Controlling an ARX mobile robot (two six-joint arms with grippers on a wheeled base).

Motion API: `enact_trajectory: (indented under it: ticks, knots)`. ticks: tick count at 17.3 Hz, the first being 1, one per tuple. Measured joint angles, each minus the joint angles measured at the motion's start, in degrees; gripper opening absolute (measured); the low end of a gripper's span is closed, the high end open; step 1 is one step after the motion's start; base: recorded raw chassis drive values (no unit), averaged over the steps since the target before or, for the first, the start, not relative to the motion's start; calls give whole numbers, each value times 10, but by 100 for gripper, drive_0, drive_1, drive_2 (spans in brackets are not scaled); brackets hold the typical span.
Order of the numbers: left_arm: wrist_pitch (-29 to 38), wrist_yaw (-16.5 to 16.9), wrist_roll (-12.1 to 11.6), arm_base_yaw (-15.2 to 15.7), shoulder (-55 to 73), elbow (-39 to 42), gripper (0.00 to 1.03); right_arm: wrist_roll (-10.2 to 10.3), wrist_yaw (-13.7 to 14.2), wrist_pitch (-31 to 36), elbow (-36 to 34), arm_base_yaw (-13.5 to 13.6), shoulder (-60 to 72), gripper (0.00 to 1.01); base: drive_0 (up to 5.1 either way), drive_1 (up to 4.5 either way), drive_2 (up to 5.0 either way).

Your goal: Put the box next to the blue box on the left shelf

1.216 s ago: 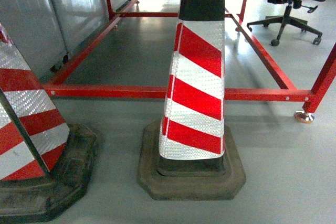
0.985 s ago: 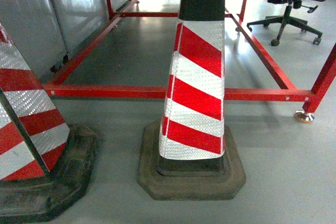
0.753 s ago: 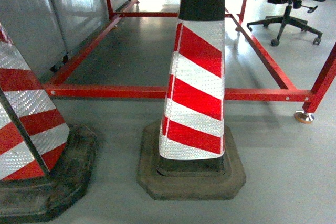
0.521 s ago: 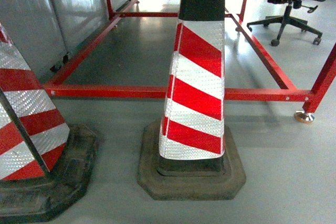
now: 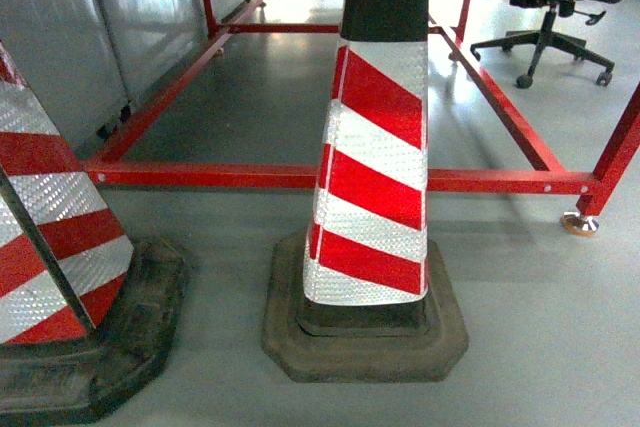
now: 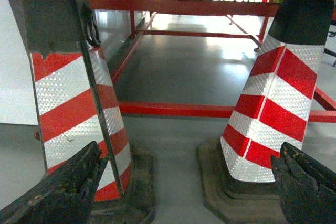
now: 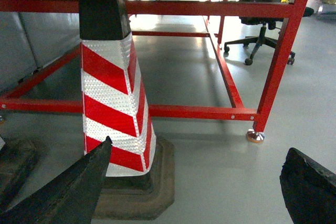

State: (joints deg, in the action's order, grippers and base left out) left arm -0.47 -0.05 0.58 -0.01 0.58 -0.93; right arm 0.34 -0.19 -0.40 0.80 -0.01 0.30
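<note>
No blue crate or roller shelf shows in any view, so where the box sits cannot be told, and there are no containers to report on. The head view faces a red-and-white striped cone (image 5: 372,162) on a black rubber base, standing on the grey floor (image 5: 540,327), with a second cone (image 5: 45,227) at the left edge. Behind them runs a red steel frame (image 5: 250,175); an office chair (image 5: 545,27) stands beyond it. The left hand (image 6: 184,192) is spread wide and holds nothing. The right hand (image 7: 194,192) likewise appears wide open and empty, though only its dark fingertips show.
</note>
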Motion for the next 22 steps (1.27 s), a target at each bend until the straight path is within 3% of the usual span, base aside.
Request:
enact_trajectory:
  ticks: [22]
  knots:
    - [1,0,-6,0,0,0,98,0,2,1,0,0,0,98,0,0,0]
